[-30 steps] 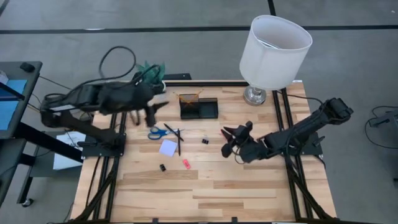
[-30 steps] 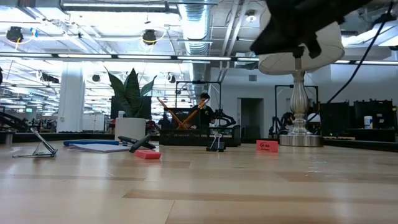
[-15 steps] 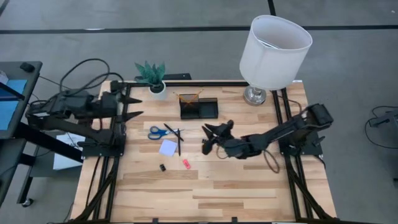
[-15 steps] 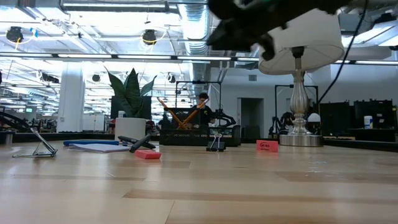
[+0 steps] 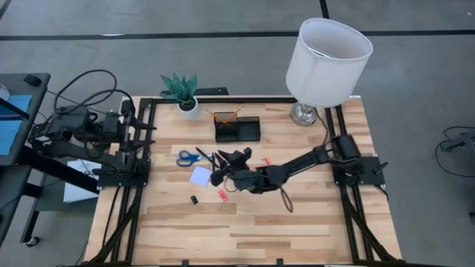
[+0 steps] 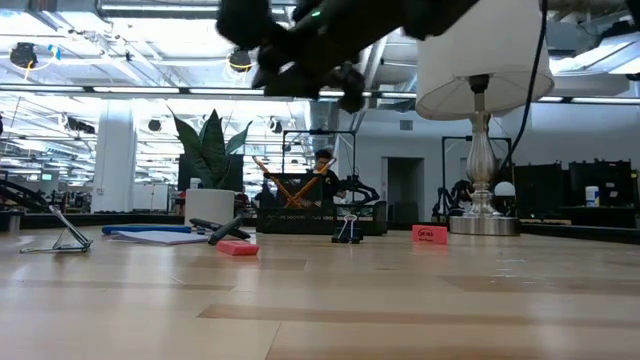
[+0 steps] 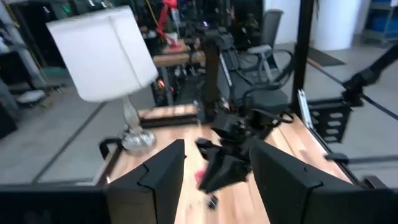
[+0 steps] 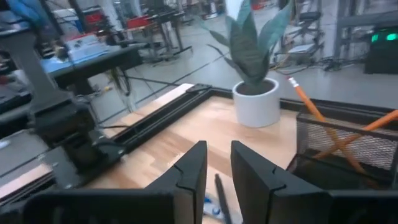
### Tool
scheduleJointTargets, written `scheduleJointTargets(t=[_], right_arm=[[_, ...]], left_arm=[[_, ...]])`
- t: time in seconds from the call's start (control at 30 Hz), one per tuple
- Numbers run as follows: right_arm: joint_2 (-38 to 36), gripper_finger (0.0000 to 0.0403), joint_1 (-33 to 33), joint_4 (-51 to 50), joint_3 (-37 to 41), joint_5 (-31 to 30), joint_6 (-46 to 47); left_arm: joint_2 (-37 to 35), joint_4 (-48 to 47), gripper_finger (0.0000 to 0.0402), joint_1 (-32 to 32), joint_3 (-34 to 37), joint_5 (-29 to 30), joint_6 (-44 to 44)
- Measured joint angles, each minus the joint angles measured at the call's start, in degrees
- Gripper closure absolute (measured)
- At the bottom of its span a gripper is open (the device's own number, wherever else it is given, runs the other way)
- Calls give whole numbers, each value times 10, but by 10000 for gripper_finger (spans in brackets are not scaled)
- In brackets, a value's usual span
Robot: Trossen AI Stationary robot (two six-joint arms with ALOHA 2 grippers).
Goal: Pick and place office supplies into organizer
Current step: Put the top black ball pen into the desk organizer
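Observation:
The black organizer (image 5: 237, 128) stands at the far middle of the table with two orange pencils (image 5: 225, 116) crossed in its cup. Blue-handled scissors (image 5: 191, 156), the lavender note pad (image 5: 200, 176) and the black pen (image 5: 214, 170) lie together left of centre. Nearer lie a black clip (image 5: 194, 199) and a pink piece (image 5: 222, 195). My right gripper (image 5: 217, 169) hovers open above the pen and pad, well off the table in the low view (image 6: 300, 50). My left gripper (image 5: 151, 127) waits open at the left edge.
A white lamp (image 5: 326, 59) stands at the far right corner. A white pot with a green plant (image 5: 182, 93) sits at the far left. In the low view a black clip (image 6: 347, 230) and a red piece (image 6: 430, 234) lie before the organizer. The near half is bare wood.
My right arm has stretched from the table's right side toward the left, carrying its open gripper over the pen and note pad. My left arm has drawn back from near the plant to the left edge. The supplies have not moved.

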State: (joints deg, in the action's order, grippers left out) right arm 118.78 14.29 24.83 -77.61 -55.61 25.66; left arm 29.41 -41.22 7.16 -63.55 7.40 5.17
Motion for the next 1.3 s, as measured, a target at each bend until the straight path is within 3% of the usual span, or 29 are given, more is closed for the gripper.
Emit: scheduleJointTargets(t=[0.2, 0.37, 0.7, 0.93, 1.2, 1.3], right_arm=[[51, 333, -18, -131, -98, 0, 79], [52, 301, -23, -299, -153, 6, 178], [28, 225, -8, -429, -165, 0, 253], [-7, 229, 2, -602, -164, -38, 328], [-62, 230, 3, -764, -164, -41, 309], [-89, 227, 4, -851, -164, -21, 305]], left_arm=[[-3, -41, 226, 0, -3, -12, -4], [-4, -59, 226, 0, -14, -11, 1], [-3, -80, 226, 47, -25, -10, 39], [-3, -99, 226, 95, -25, 60, 72], [-1, -150, 226, 102, -5, 89, 91], [7, -154, 226, 102, 5, 130, 93]])
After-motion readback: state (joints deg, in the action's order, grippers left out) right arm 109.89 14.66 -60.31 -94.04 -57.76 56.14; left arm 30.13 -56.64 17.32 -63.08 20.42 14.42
